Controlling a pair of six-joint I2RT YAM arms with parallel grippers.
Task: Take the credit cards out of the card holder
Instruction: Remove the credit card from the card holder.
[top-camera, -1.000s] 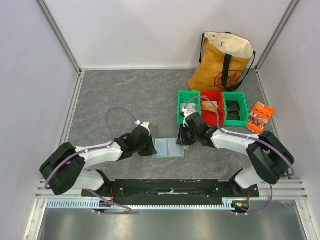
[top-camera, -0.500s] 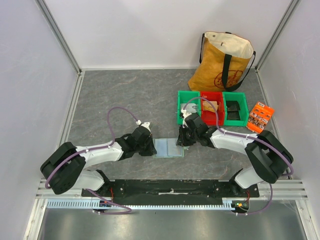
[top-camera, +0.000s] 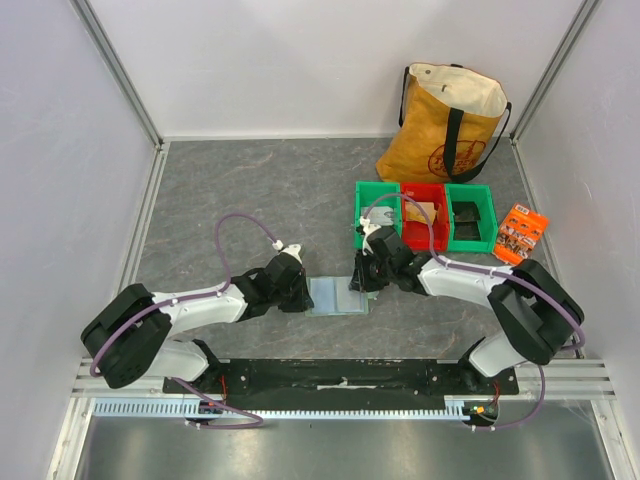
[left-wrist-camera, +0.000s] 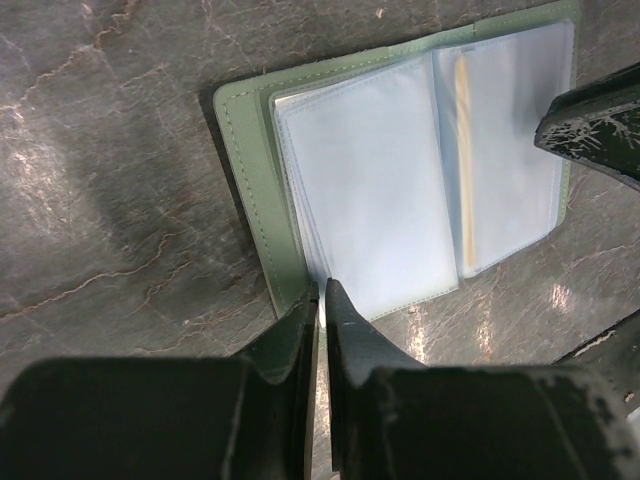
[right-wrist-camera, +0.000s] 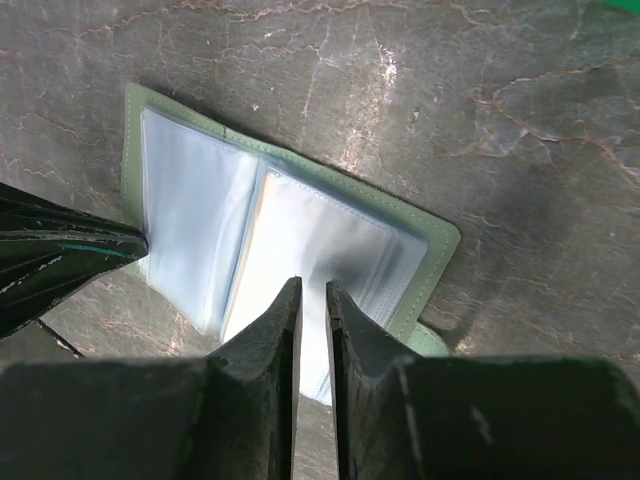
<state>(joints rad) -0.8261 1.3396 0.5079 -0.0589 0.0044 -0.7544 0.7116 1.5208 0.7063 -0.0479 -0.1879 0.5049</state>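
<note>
The card holder (top-camera: 337, 297) lies open and flat on the grey table between my two grippers, pale green with blue-grey pocket panels (left-wrist-camera: 370, 180). The thin tan-gold edge of one of the credit cards (left-wrist-camera: 463, 150) shows inside the far pocket. My left gripper (left-wrist-camera: 322, 290) is shut, its tips resting on the holder's near edge (top-camera: 305, 296). My right gripper (right-wrist-camera: 312, 287) stands over the other panel (right-wrist-camera: 330, 240) with only a narrow slit between its jaws. I cannot tell whether it pinches a sheet. The holder's small tab (right-wrist-camera: 428, 340) sticks out beside it.
Two green bins (top-camera: 361, 215) (top-camera: 470, 189) flank a red bin (top-camera: 424, 187) just behind the right gripper. An orange packet (top-camera: 521, 233) lies to their right and a yellow tote bag (top-camera: 445, 125) stands at the back. White walls enclose the table.
My right gripper has crept slightly left onto the holder and its jaws have narrowed. The left gripper and the holder have stayed put.
</note>
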